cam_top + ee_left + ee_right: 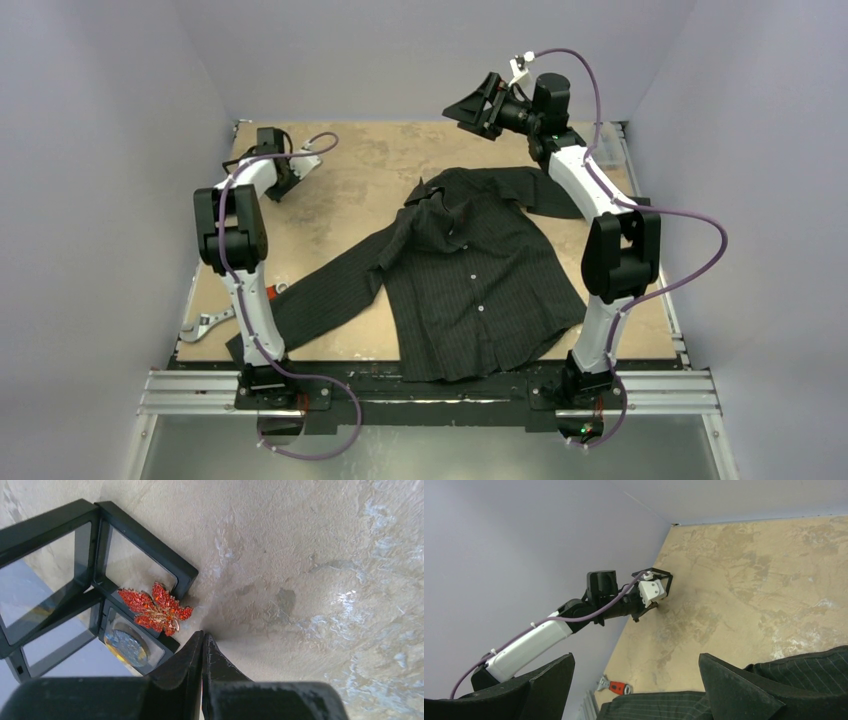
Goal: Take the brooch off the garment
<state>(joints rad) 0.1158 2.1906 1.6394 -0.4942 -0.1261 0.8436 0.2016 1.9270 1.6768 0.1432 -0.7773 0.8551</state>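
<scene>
Nearest to us, the garment [470, 280] lies spread on the table [370, 170], its hem at the near edge and its collar toward the far side. Farther, at the far left corner, the brooch [156, 608], a red leaf, rests on black display frames [145, 545], well apart from the garment. The left gripper [202, 642] is just beside it, its fingers pressed together and holding nothing. Farthest, the right gripper [462, 108] hangs raised, its fingers wide apart and empty.

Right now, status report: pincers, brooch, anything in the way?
Status: left pincer shut, empty, just beside brooch; right pincer open, raised above garment. Brooch off garment, resting on black display frames. Nothing seen between left pincer and brooch.
</scene>
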